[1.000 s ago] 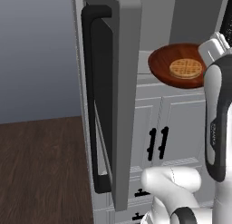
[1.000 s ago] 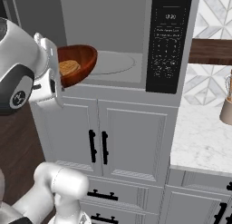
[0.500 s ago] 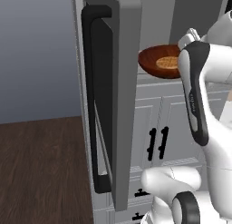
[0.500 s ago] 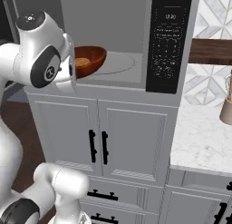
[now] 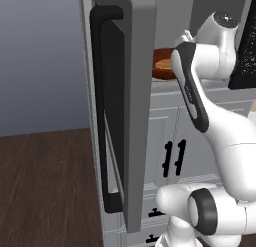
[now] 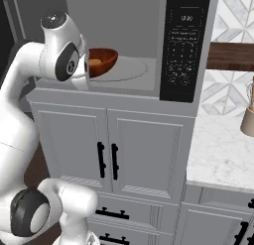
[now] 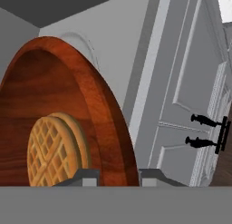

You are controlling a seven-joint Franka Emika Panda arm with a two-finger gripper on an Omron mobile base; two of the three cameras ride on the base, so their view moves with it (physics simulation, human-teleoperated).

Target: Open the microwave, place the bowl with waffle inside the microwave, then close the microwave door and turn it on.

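The reddish-brown round bowl with waffle (image 6: 101,61), clamped in the pincer (image 7: 117,174), had been carried past the open grey-framed glass microwave door (image 5: 131,111) to the cavity's front-left edge.

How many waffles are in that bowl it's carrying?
1. A single round waffle lies inside the reddish-brown bowl, which the gripper holds by its rim at the microwave opening. Nothing seems hidden beneath it.

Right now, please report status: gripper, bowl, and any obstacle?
Gripper shut on bowl with waffle, at microwave cavity mouth. Microwave door wide open. Nothing blocking the turntable.
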